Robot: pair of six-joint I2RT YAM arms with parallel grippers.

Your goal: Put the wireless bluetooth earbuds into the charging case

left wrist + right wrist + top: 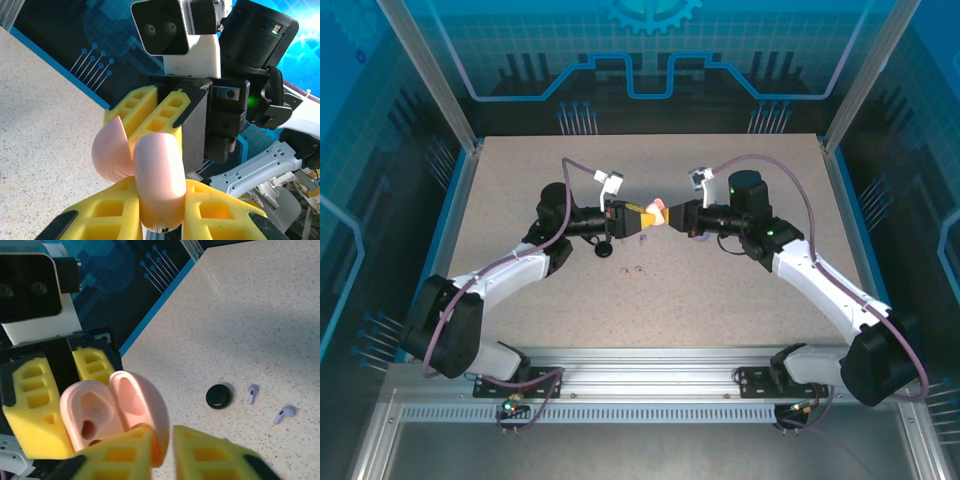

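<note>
Left gripper (647, 216) clamps the pale pink round plastic charging case (92, 415) above mid-tabletop (720, 300). Right gripper (672, 214) pinches its lid (142, 402) shut-jawed, apparently propping it open. Two tiny lavender short-stemmed earbuds (252, 394) lie loose below, off every edge.

No legible text, label, brand, number or sign found. Checked pink case (115, 410), table (720, 290) and blue backdrop (520, 40). Backdrop graphics limited to gear outline (650, 12) and circuit lines; no lettering.
</note>
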